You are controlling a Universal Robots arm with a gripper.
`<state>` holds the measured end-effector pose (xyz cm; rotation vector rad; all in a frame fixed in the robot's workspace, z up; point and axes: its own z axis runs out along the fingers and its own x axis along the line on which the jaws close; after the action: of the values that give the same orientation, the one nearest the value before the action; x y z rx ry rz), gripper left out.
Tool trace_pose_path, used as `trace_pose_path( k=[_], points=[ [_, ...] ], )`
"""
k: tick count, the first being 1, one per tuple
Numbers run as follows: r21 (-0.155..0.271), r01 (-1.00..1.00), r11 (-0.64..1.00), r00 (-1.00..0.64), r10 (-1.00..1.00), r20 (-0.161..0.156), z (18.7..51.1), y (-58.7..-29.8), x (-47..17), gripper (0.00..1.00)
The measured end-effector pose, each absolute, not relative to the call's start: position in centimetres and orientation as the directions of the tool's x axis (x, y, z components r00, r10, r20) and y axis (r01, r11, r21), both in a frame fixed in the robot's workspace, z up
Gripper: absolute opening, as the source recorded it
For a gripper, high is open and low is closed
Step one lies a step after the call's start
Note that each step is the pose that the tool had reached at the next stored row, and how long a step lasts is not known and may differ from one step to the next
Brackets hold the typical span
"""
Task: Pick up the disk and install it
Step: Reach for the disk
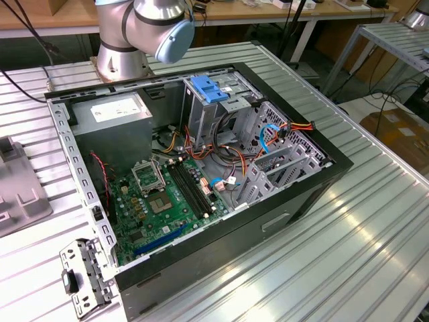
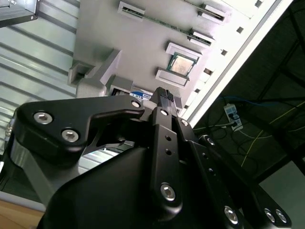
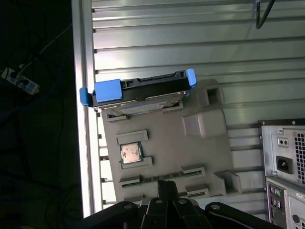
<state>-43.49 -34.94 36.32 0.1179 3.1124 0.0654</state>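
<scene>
Plainly, the pincer (image 3: pixel 167 186) hangs narrow, empty; unopened, it could knock the disk (image 3: pixel 143 88) off the worktop (image 3: pixel 190 28) edge.

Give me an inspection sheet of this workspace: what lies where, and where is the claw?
surface: ribbed metal table, with an open computer case on it.
job's things: the disk, blue-railed, rests on the grey tray, not yet in the case.
clutter: a processor chip in the tray; a loose metal bracket beside the case.
claw: over the tray, apart from the disk.
cables: coloured wires inside the case.
surroundings: a power strip on the floor beside the table.
</scene>
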Motion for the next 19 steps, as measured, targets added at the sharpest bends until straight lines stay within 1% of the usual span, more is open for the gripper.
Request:
trace_pose_path(
  k=[10, 19],
  points=[
    [0.042, 0.075, 0.996, -0.997, 0.076, -0.025, 35.7, -32.6, -43.5, 0.11],
    [0.042, 0.075, 0.996, -0.997, 0.076, -0.025, 35.6, -32.4, -43.5, 0.11]
  ],
)
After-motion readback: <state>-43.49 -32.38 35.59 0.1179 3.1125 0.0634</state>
